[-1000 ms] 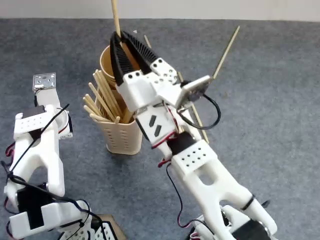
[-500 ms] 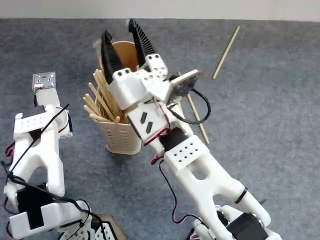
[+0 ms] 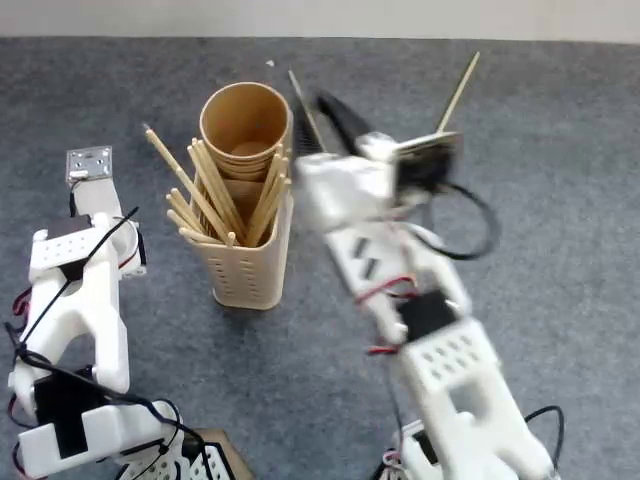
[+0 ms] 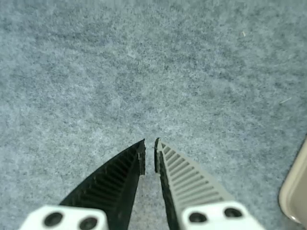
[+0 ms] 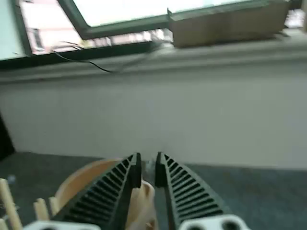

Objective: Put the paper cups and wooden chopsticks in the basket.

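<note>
Our right gripper (image 5: 147, 160) is closed on nothing, just beside the basket (image 3: 245, 275), where the cups (image 3: 245, 120) and most chopsticks (image 3: 210, 195) stand. One loose stick (image 3: 458, 92) lies on the carpet (image 3: 560, 200) beyond it to the right, long axis slanting away from us. Our left gripper (image 4: 149, 143), also closed and empty, is well apart, so the right one is nearer

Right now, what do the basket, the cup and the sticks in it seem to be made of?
Basket: likely moulded plastic, cream, matte, with rows of small holes. Cup: brown paper, dull, rolled rim. Chopsticks: pale bare wood, perhaps bamboo.
</note>
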